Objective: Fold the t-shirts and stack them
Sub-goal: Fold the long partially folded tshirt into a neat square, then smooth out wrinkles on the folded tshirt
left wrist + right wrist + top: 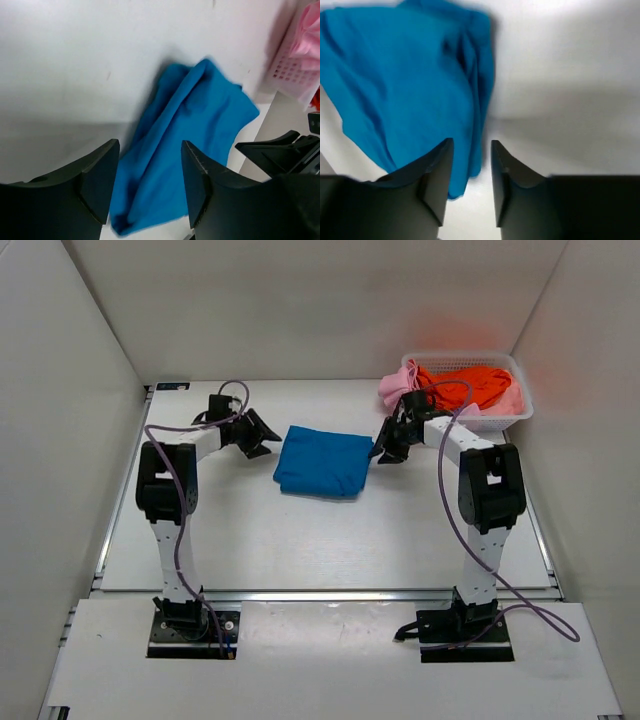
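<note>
A bright blue t-shirt (pixel 322 462) lies folded into a rough rectangle on the white table, between the two arms. My left gripper (pixel 266 435) hovers just off its left edge, jaws open and empty; in the left wrist view the blue t-shirt (pixel 190 145) shows through the gap. My right gripper (pixel 385 447) stands at the shirt's right edge, also open with nothing in it; the blue t-shirt (pixel 405 90) fills the upper left of the right wrist view. An orange t-shirt (pixel 470 385) and a pink t-shirt (pixel 398 383) lie in the basket.
A white mesh basket (pixel 517 412) stands at the back right, close behind my right arm; its wall (pixel 287 70) shows in the left wrist view. White enclosure walls rise on the left, back and right of the table.
</note>
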Controlling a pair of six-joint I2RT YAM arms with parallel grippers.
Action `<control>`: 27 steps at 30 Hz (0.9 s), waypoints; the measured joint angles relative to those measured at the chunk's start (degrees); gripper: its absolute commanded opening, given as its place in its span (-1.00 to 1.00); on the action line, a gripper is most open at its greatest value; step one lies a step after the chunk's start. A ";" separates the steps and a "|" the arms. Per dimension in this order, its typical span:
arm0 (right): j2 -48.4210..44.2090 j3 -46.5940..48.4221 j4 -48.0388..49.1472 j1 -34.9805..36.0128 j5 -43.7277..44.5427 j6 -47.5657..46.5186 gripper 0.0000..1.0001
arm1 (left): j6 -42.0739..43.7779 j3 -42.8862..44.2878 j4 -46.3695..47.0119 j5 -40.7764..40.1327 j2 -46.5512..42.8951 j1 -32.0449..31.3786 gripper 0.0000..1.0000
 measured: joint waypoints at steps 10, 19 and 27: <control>-7.82 -15.06 5.53 3.43 -1.05 0.04 -0.36 | -0.83 -25.86 5.88 -1.33 -22.64 -3.98 -0.32; -7.82 -16.76 10.73 4.42 -5.09 1.25 -0.35 | -1.68 -29.18 7.45 -5.22 -22.32 -10.03 -0.31; -6.40 -18.78 13.16 4.48 -9.38 2.62 -1.00 | 0.22 -29.09 5.64 -8.98 -17.27 -11.34 -1.00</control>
